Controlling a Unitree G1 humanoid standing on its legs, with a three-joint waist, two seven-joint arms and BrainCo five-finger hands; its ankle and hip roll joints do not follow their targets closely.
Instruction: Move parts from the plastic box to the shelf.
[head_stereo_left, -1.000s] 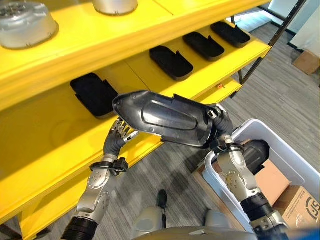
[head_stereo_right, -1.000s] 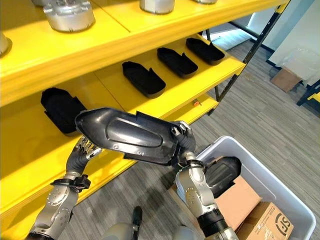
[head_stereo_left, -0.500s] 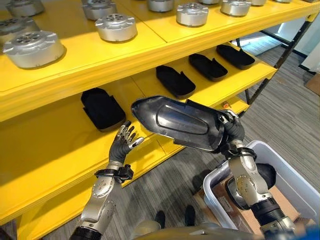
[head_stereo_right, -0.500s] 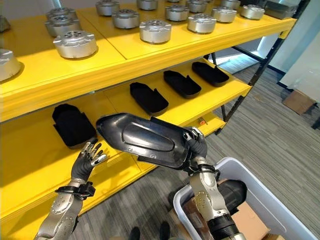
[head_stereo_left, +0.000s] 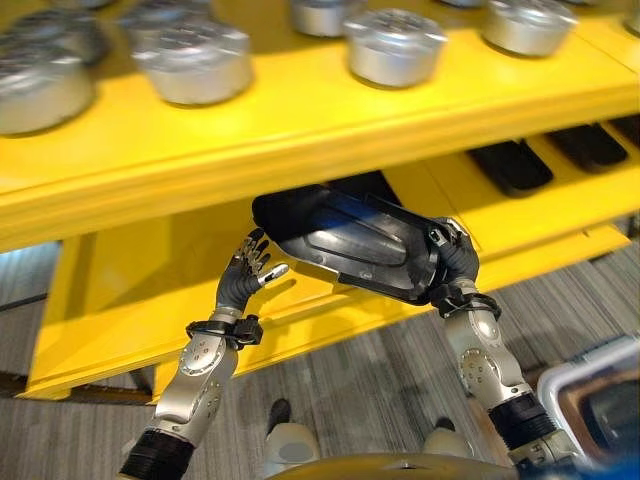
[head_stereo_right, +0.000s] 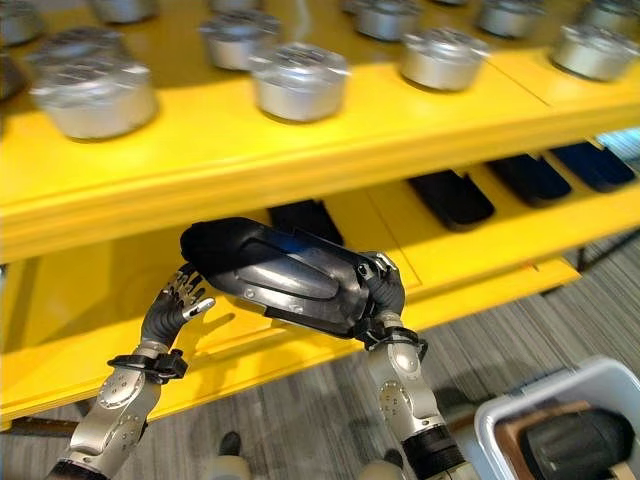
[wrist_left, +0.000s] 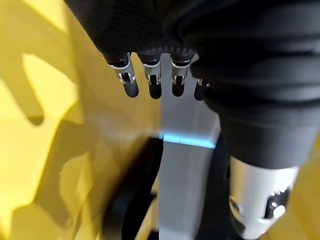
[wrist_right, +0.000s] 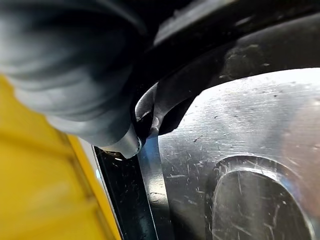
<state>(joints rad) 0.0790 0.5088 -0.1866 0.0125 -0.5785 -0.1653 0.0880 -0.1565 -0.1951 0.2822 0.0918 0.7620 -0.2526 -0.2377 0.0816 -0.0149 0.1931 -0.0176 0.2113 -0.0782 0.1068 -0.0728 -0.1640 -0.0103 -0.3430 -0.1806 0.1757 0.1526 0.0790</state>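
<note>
Your right robot hand grips the black part; slide it level onto the shelf (left robot hand relaxed beneath its tip).

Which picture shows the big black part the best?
The right eye view: the whole black part shows, held at one end by the right robot hand in front of the yellow shelf. The left eye view is similar. The right wrist view shows a scratched close-up; the left wrist view shows mostly the left robot hand.
</note>
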